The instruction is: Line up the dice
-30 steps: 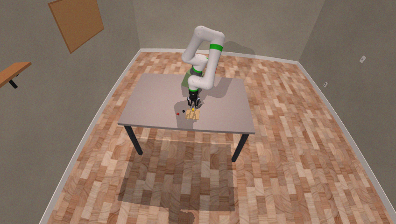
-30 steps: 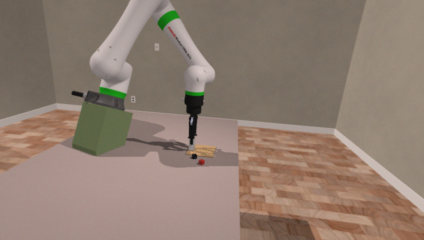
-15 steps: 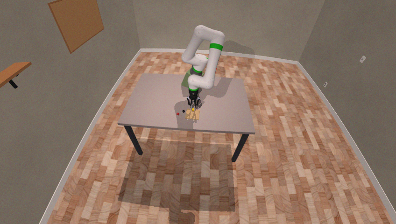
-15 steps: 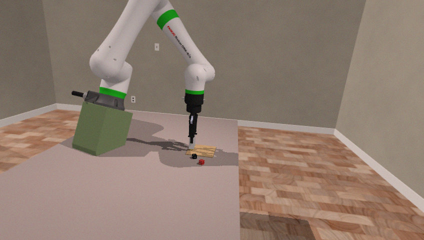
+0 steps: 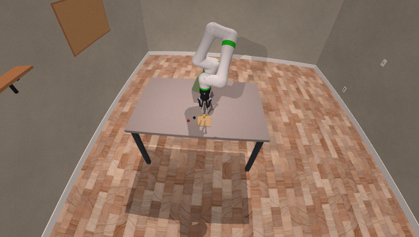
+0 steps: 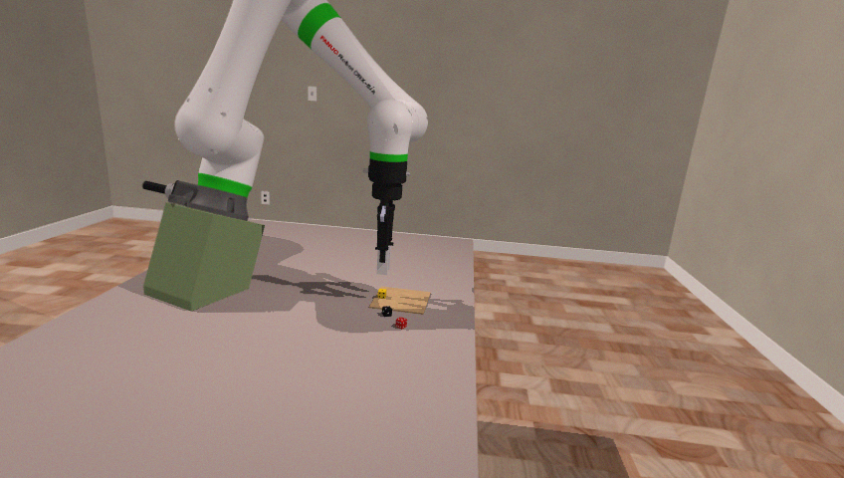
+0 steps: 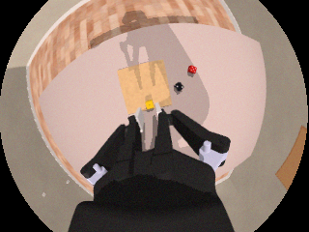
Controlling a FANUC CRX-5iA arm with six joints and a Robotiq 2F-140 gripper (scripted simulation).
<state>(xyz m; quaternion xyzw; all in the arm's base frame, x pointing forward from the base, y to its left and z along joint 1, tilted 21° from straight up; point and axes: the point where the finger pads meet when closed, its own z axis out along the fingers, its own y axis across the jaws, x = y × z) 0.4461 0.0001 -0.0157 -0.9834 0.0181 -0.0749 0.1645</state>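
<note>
A small wooden mat (image 5: 204, 121) lies on the grey table; it also shows in the exterior view (image 6: 401, 300) and in the wrist view (image 7: 143, 87). A yellow die (image 5: 203, 116) (image 6: 382, 292) (image 7: 150, 104) sits on the mat at the edge nearest the robot's base. A black die (image 5: 193, 117) (image 6: 386, 311) (image 7: 180, 87) lies on the table just beside the mat. A red die (image 5: 188, 120) (image 6: 401, 322) (image 7: 192, 70) lies on the table a little farther out. My gripper (image 5: 204, 110) (image 6: 383, 267) (image 7: 149, 110) hangs a short way above the yellow die, fingers slightly apart and holding nothing.
The robot's green base block (image 6: 201, 254) stands at the back of the table. The table's front edge (image 5: 196, 136) is close in front of the mat and dice. A shelf (image 5: 13, 76) and a board (image 5: 79, 23) are on the left wall in the top view.
</note>
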